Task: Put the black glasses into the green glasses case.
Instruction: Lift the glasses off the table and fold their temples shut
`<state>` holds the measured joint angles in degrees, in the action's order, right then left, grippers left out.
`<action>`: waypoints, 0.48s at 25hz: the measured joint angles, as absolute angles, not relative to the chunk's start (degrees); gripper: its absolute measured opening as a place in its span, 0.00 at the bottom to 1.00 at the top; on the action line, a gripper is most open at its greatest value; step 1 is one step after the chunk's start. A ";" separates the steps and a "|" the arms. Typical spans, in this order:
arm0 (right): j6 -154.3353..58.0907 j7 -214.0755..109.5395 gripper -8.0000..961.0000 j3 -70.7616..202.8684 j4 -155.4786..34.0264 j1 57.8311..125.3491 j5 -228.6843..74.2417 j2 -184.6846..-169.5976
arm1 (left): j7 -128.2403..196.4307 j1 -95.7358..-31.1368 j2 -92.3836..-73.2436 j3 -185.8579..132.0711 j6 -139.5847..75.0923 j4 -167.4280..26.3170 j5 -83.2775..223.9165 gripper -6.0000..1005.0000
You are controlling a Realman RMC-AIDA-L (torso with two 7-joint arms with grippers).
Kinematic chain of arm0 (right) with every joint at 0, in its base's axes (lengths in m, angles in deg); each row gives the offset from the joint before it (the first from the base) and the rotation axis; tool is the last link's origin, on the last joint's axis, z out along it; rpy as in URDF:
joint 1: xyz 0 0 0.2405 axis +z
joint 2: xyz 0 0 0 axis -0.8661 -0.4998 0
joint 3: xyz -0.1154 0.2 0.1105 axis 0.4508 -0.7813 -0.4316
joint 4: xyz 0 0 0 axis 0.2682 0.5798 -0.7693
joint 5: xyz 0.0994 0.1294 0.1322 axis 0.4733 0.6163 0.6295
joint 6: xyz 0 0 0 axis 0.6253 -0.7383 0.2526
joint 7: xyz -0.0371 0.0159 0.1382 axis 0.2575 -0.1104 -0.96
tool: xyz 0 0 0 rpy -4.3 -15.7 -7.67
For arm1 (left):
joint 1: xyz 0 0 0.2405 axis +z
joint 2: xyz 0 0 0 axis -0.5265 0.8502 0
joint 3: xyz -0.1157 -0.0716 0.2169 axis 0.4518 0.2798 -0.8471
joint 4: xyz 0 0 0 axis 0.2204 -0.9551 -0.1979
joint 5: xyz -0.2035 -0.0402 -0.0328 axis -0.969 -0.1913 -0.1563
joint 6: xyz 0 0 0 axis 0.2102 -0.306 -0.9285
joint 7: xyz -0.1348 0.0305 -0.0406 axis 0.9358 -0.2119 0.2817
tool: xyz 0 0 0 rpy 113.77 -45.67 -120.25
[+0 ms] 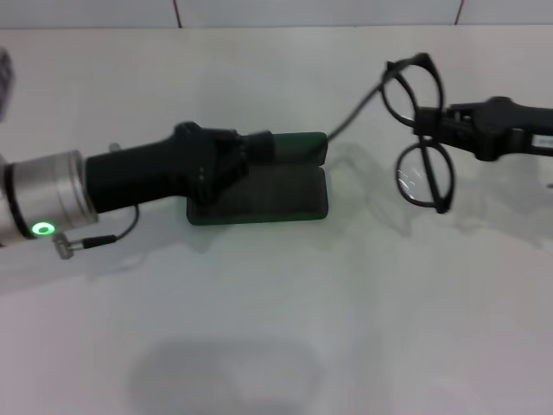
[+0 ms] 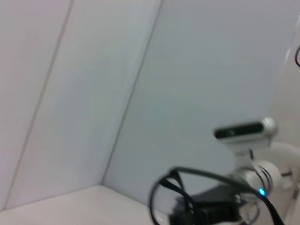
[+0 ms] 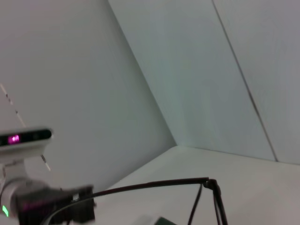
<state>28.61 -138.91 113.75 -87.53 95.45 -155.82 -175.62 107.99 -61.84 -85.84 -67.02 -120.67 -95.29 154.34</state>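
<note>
The green glasses case point(image 1: 276, 199) lies open at the table's middle, its lid point(image 1: 298, 145) standing up at the far side. My left gripper point(image 1: 261, 145) reaches in from the left and is shut on the end of one temple arm of the glasses. My right gripper point(image 1: 425, 123) is shut on the bridge of the black glasses point(image 1: 424, 175) and holds them in the air to the right of the case, lenses one above the other. One temple arm point(image 1: 350, 121) points toward the lid. The glasses also show in the left wrist view point(image 2: 161, 192) and the right wrist view point(image 3: 154, 185).
The white table point(image 1: 276, 328) runs to a white tiled wall at the back. A thin cable point(image 1: 112, 238) hangs under my left wrist. The left arm shows in the right wrist view point(image 3: 33, 201).
</note>
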 joint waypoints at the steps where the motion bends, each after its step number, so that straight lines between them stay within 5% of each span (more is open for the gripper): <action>1: 29.47 -137.20 0.07 113.54 -87.29 94.81 -155.90 -175.19 | 107.99 -61.71 -85.55 -67.00 -120.80 -95.30 153.81 0.02; 6: 31.27 -131.07 0.07 114.67 -86.93 94.35 -157.36 -174.98 | 102.68 -62.21 -85.75 -67.76 -124.07 -95.18 153.74 0.03; 12: 30.47 -123.11 0.07 114.99 -87.82 97.13 -165.04 -177.46 | 96.45 -62.57 -85.93 -73.38 -127.92 -95.24 154.12 0.03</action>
